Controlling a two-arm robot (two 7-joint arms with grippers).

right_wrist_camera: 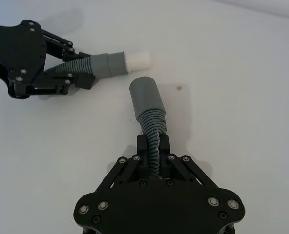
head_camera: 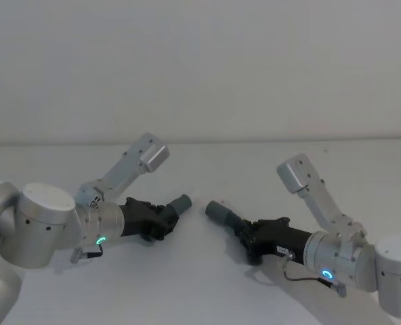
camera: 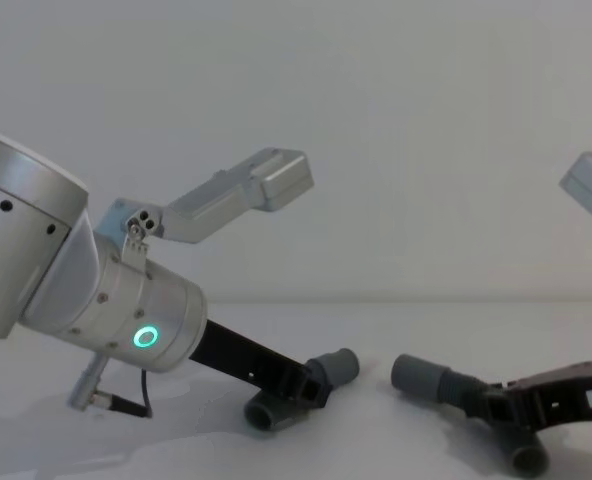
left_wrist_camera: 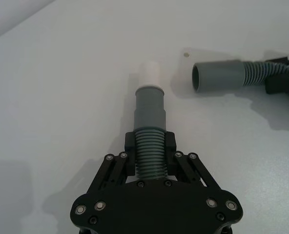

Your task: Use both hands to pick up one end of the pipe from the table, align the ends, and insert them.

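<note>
My left gripper (left_wrist_camera: 150, 144) is shut on the ribbed neck of one grey pipe piece (left_wrist_camera: 150, 105), whose whitish spigot end (left_wrist_camera: 150, 75) points away from it. My right gripper (right_wrist_camera: 153, 146) is shut on the ribbed neck of the other pipe piece (right_wrist_camera: 145, 97), which ends in an open grey socket (left_wrist_camera: 217, 75). In the head view the left gripper (head_camera: 165, 218) and right gripper (head_camera: 244, 233) face each other low over the white table (head_camera: 200, 291). The two ends (head_camera: 181, 202) (head_camera: 217, 212) are close but apart and sit at an angle to each other.
A small dark speck (right_wrist_camera: 178, 88) marks the table just beyond the two ends. In the chest view the left arm (camera: 126, 320) with its green ring light looms large on the left. A pale wall rises behind the table.
</note>
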